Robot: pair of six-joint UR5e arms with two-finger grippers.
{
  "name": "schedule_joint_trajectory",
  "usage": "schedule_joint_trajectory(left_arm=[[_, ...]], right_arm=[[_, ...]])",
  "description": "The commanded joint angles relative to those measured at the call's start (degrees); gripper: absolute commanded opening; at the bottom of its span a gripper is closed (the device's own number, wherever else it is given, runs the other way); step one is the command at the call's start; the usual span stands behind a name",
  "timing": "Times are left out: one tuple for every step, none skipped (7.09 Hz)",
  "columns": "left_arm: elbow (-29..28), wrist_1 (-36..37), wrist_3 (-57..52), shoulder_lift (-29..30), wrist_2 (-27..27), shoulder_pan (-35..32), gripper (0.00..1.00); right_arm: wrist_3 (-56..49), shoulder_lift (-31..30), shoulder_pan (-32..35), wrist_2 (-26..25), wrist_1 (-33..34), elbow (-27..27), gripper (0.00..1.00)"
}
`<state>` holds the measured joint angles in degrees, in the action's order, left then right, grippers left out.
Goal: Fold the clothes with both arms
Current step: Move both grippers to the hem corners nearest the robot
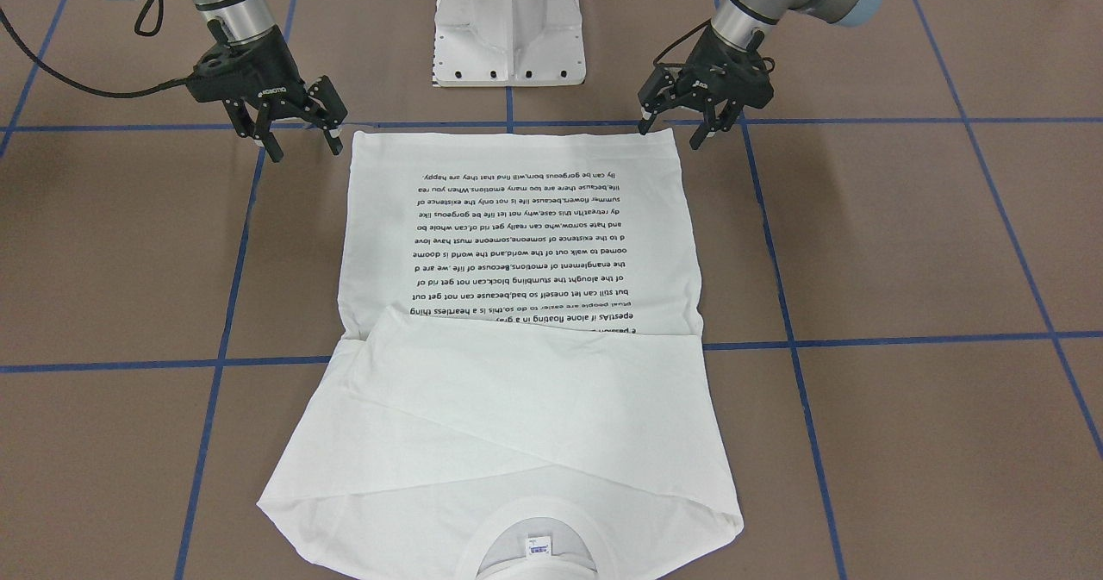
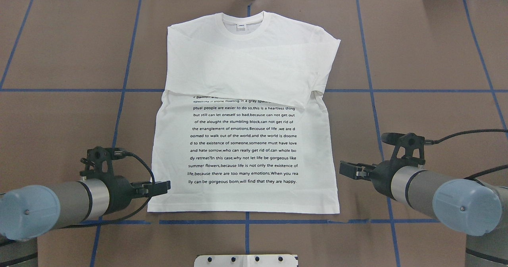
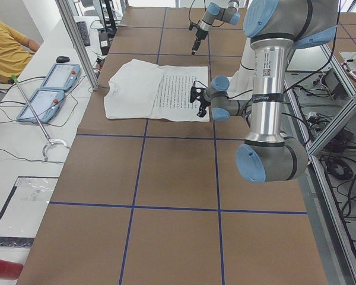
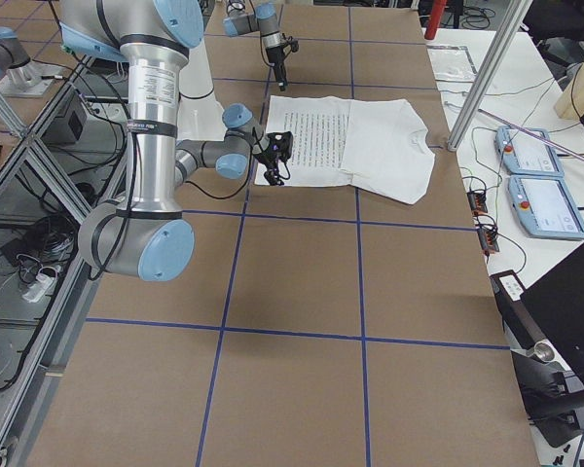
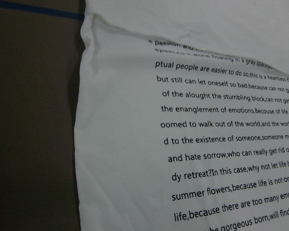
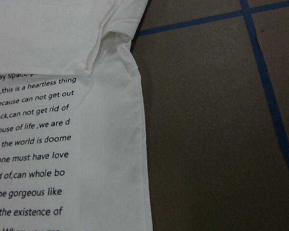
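The white shirt (image 2: pixel 246 148) lies flat on the brown table, printed text up, collar and label (image 2: pixel 240 25) at the far end. Its sleeves are folded across the chest. The hem (image 1: pixel 517 136) faces the robot. My left gripper (image 2: pixel 163 187) is open and hovers at the hem's left corner, on the right side of the front-facing view (image 1: pixel 670 132). Just off the shirt's right edge, a little above the hem corner, my right gripper (image 2: pixel 343 168) is open too (image 1: pixel 302 142). The wrist views show only the shirt's side edges (image 5: pixel 84 120) (image 6: pixel 142 144).
The white pedestal base (image 1: pixel 508 37) stands behind the hem. Blue tape lines (image 2: pixel 119 112) grid the table. Two teach pendants (image 3: pixel 47 89) and a seated person in yellow (image 3: pixel 6 50) are beyond the table's far edge.
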<state>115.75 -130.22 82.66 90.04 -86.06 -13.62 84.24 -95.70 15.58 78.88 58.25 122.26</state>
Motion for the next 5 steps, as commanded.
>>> schedule_joint_trajectory(left_arm=[[-0.61, 3.83, 1.89, 0.57, 1.68, 2.55, 0.97], [-0.52, 5.75, 1.89, 0.75, 1.68, 2.72, 0.86], [-0.61, 7.51, 1.89, 1.10, 1.68, 2.81, 0.77], [-0.70, 8.05, 1.89, 1.10, 1.68, 2.81, 0.67], [-0.70, 9.01, 1.81, 1.19, 1.68, 2.90, 0.66]], right_arm=[[0.23, -0.36, -1.60, -1.27, -0.06, -0.18, 1.00], [0.23, -0.36, -1.60, -1.27, -0.06, -0.18, 1.00], [0.23, -0.36, -1.60, -1.53, -0.06, -0.18, 1.00], [0.23, -0.27, -1.69, -1.62, -0.06, -0.18, 1.00], [0.23, -0.27, -1.78, -1.62, -0.06, -0.18, 1.00]])
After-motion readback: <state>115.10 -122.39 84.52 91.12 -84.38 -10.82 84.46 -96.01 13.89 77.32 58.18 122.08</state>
